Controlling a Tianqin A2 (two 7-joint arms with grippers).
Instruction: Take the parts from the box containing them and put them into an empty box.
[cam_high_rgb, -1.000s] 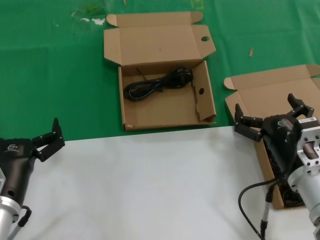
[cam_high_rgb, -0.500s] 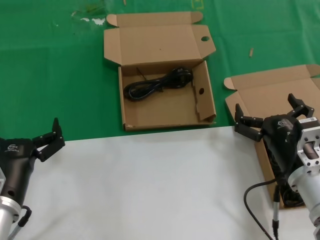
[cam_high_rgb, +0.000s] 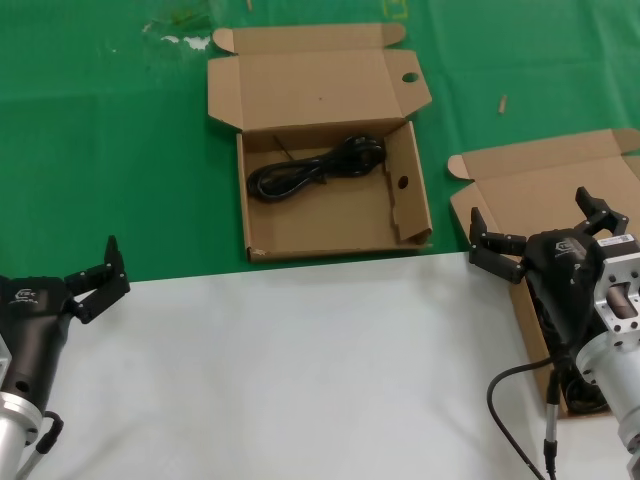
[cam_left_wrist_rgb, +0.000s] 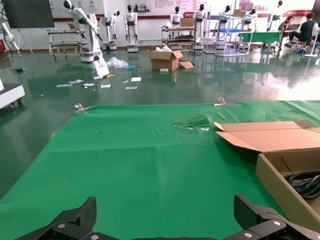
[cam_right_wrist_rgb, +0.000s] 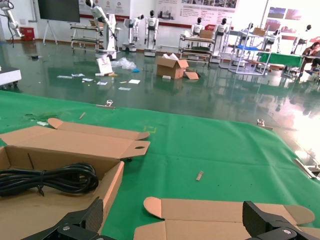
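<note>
Across the green mat (cam_high_rgb: 100, 150), two open cardboard boxes are lying. One box with holes (cam_high_rgb: 330, 160) is holding a black cord (cam_high_rgb: 315, 168) along its far wall; the box at the right (cam_high_rgb: 520, 200) is lying partly hidden. Above that box the right gripper (cam_high_rgb: 545, 232) is hovering with fingers spread wide, dark cords (cam_high_rgb: 550, 330) showing beneath it. Over the white sheet (cam_high_rgb: 300, 370), the left gripper (cam_high_rgb: 105, 275) is waiting, also spread open.

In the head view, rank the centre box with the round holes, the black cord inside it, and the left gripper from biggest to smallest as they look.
1. Centre box, clearly largest.
2 and 3. The black cord and the open left gripper look close in extent. The gripper is nearer the camera, so I won't rank these two.
</note>
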